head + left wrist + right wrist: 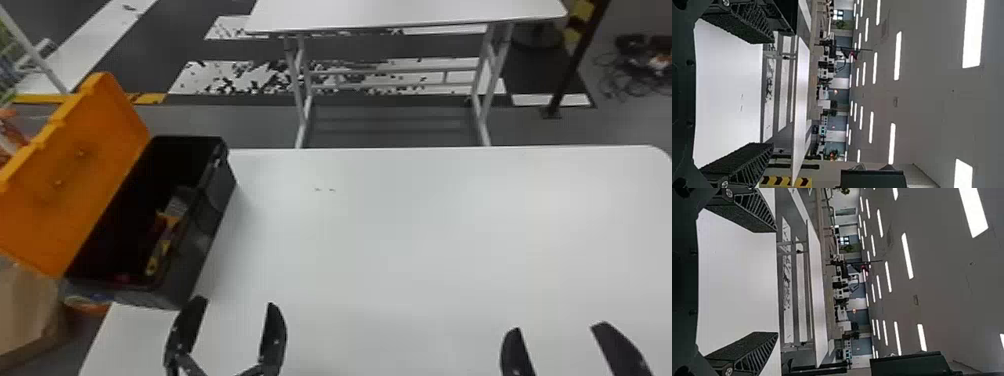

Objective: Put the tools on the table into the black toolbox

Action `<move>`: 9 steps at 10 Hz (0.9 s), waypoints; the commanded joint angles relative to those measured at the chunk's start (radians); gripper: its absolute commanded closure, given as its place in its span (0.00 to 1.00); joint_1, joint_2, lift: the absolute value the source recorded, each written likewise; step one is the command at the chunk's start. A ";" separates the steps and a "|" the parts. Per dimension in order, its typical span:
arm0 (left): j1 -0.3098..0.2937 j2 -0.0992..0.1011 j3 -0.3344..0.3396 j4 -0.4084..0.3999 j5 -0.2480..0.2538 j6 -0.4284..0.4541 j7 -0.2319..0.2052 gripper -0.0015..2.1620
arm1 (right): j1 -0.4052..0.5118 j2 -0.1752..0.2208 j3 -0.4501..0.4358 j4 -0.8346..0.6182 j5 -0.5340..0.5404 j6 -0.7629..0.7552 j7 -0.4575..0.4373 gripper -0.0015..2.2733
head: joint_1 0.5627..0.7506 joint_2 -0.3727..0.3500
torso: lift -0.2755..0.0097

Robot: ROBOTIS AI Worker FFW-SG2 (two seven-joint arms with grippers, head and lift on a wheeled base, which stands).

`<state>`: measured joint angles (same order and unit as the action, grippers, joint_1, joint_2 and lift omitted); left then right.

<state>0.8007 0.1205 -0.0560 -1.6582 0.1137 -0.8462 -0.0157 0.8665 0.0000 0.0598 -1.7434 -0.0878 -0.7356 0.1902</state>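
Tools (152,264) are held in the toolbox (192,257) at left; the left gripper (235,302) and right gripper (557,327) are spread wide

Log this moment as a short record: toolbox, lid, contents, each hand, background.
toolbox: black toolbox, on the left end of the white table
lid: orange lid, open, tipped out to the left
contents: items with yellow parts, along the box's right wall; exact kinds cannot be told
left hand: left hand, open, holding nothing, just right of the box's near end
right hand: right hand, open, holding nothing, near side, toward the right
background: second white table, beyond the first
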 commanded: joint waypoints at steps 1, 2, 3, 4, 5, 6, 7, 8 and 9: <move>0.000 0.007 0.001 -0.003 0.000 0.005 0.000 0.03 | 0.000 0.001 0.000 0.002 0.005 -0.001 0.000 0.03 | 0.70 0.69 | 0.70; 0.000 0.008 0.001 -0.002 0.003 0.008 0.000 0.03 | 0.000 0.001 0.000 0.002 0.005 -0.001 0.000 0.03 | 0.70 0.69 | 0.70; 0.000 0.010 0.001 0.000 0.008 0.011 0.000 0.03 | 0.000 0.001 -0.002 0.002 0.005 -0.001 0.000 0.03 | 0.70 0.69 | 0.70; -0.001 0.010 0.001 0.002 0.009 0.014 0.000 0.03 | 0.002 0.001 -0.003 0.002 0.005 -0.001 0.000 0.03 | 0.70 0.70 | 0.70; -0.003 0.008 -0.002 0.003 0.009 0.033 0.011 0.03 | 0.003 0.001 -0.005 0.002 0.005 -0.004 0.000 0.03 | 0.70 0.70 | 0.70; -0.008 0.008 -0.004 0.000 0.009 0.039 0.026 0.03 | 0.003 0.001 -0.006 0.002 0.005 -0.004 0.000 0.03 | 0.70 0.70 | 0.70; -0.008 0.008 -0.002 -0.009 0.014 0.039 0.028 0.03 | 0.003 0.001 -0.008 0.005 0.005 -0.004 0.000 0.03 | 0.70 0.70 | 0.70; -0.008 0.005 -0.001 -0.020 0.015 0.036 0.030 0.03 | 0.003 0.001 -0.008 0.012 0.005 -0.026 0.000 0.03 | 0.70 0.70 | 0.70; -0.006 0.004 0.001 -0.029 0.018 0.036 0.036 0.03 | 0.003 0.001 -0.008 0.019 0.002 -0.044 0.000 0.03 | 0.70 0.70 | 0.70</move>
<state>0.7935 0.1248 -0.0566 -1.6825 0.1306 -0.8101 0.0184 0.8699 0.0000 0.0521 -1.7286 -0.0845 -0.7710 0.1897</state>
